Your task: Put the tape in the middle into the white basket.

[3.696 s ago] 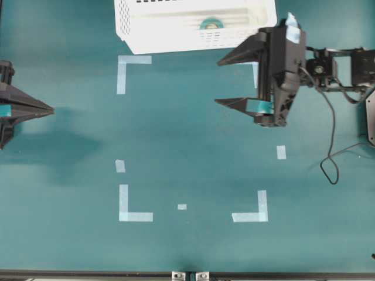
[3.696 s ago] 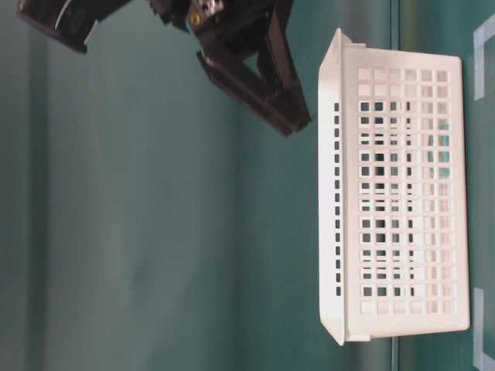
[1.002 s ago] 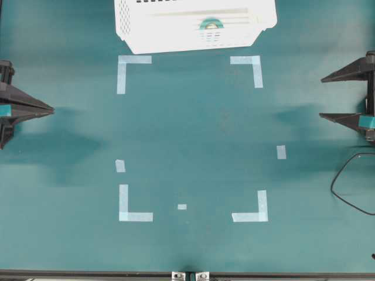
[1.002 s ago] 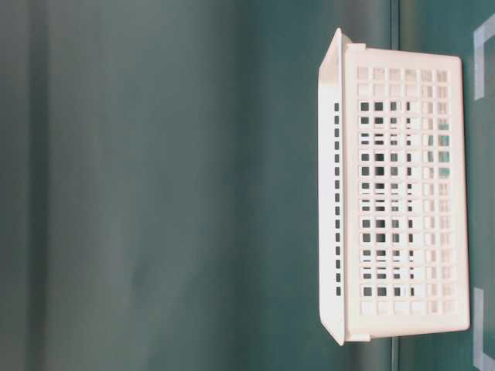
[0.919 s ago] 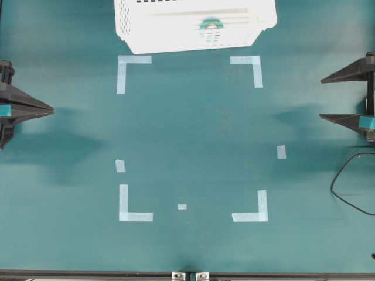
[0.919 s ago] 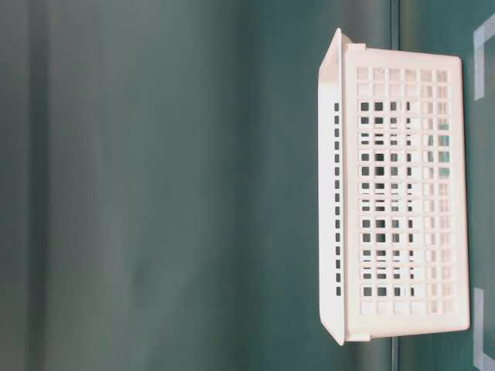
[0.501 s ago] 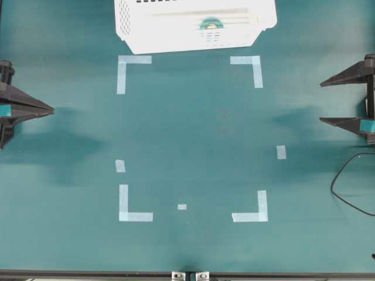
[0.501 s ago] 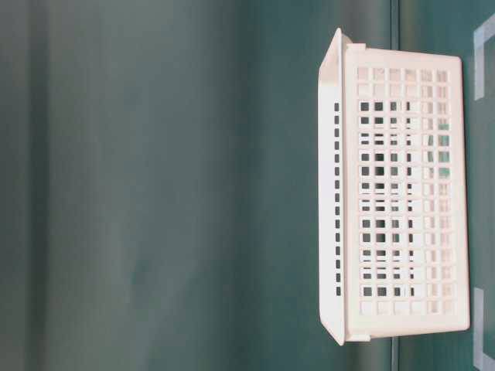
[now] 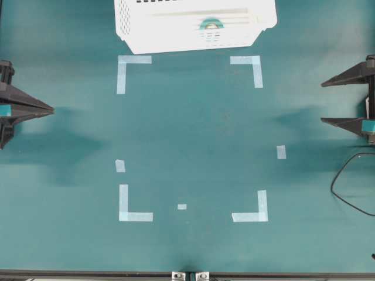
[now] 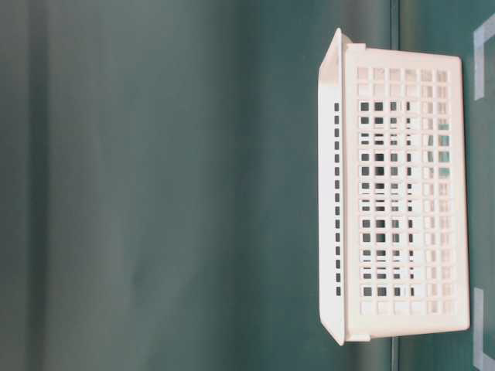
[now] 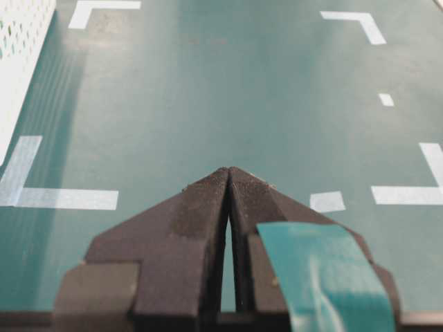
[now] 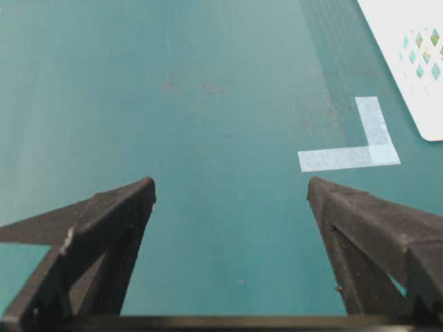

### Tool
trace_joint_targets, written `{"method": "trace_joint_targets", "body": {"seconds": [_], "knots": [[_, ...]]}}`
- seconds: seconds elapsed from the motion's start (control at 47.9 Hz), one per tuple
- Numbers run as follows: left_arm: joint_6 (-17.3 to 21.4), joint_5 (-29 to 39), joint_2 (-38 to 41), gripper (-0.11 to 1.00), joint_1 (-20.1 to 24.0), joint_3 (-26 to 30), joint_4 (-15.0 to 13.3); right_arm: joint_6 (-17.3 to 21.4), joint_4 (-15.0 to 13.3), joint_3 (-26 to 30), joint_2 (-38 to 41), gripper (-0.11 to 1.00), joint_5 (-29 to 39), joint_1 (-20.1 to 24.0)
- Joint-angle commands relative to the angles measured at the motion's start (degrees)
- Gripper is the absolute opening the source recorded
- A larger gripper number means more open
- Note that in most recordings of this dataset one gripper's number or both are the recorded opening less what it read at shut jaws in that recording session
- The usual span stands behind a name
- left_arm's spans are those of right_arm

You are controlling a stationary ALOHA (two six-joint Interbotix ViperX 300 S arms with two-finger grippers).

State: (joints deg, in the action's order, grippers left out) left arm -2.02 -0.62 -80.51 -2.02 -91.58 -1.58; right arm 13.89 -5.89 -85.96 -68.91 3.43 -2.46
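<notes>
At twelve o'clock on the matte teal table (image 9: 193,134), the basket (image 9: 176,29) stands as a white plastic rectangle with lattice sides of small square holes. Inside it, toward its right half, lies the tape (image 9: 211,24), a small light-teal ring with a pale core. Flat pale-blue corner marks (image 9: 132,64) frame the table's middle. At nine o'clock the left gripper (image 9: 50,109) has its pointed black fingers pressed together, holding nothing. At three o'clock the right gripper (image 9: 323,102) is spread wide, empty.
</notes>
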Motion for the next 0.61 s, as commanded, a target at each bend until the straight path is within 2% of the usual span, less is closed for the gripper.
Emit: {"method": "trace_joint_targets", "body": {"seconds": [0.0, 0.585], "knots": [[0.09, -0.53, 0.44, -0.11, -0.18, 0.79, -0.09, 0.00, -0.09, 0.62, 0.35, 1.00, -0.79, 0.18], [0.18, -0.44, 0.44, -0.11, -0.18, 0.79, -0.09, 0.18, -0.26, -0.44, 0.26, 1.00, -2.29, 0.09]]}}
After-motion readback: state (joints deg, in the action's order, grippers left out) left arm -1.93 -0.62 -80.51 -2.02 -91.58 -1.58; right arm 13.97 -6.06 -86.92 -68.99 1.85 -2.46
